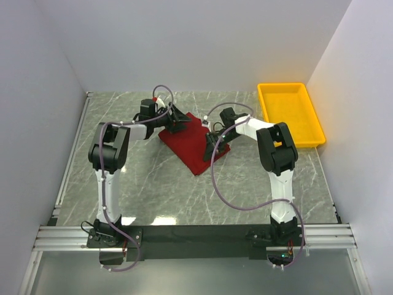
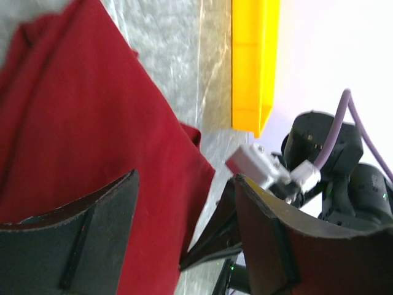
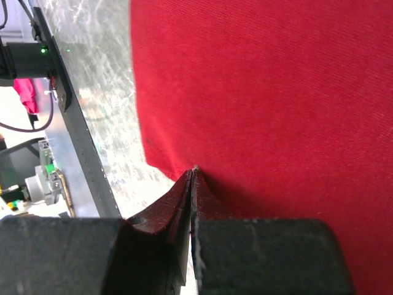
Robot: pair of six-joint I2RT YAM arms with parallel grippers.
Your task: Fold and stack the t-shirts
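At mid table point(image 1: 153, 184) we see 1 t-shirt point(image 1: 191, 142), bare marble round every edge, with the yellow tray point(image 1: 268, 117) well apart. Left gripper point(image 2: 184, 178) spread wide over it; right gripper point(image 3: 193, 169) closed at its hem, and we can't tell whether cloth is caught.

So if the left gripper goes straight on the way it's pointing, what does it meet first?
Most likely the red t-shirt, which lies directly ahead of the open left gripper; depth is hard to judge.
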